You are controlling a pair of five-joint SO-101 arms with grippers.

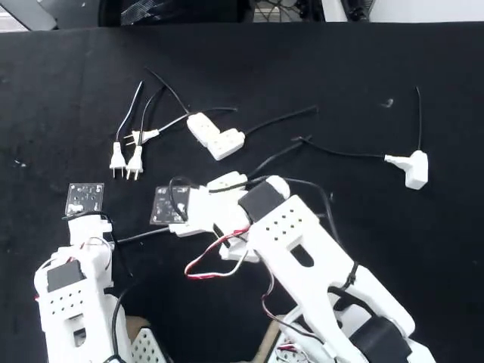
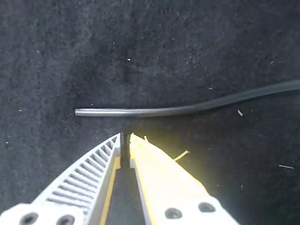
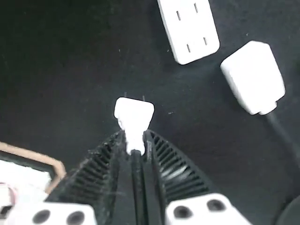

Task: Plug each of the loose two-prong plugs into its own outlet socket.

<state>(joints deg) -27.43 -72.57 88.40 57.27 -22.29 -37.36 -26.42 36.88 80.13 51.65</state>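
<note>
Underneath, black lint-flecked tabletop [image 1: 60, 68] carries loose plugs [image 1: 134, 162].

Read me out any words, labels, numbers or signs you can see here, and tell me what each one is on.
No text can be read in any view.
The left grey plate by the arms, high view: speckled marks, too small to read.
The right grey plate beside it: the same, too small to read.
The outlet block: slots only, no lettering seen.
The white plug in the right hand: no lettering seen.
</note>
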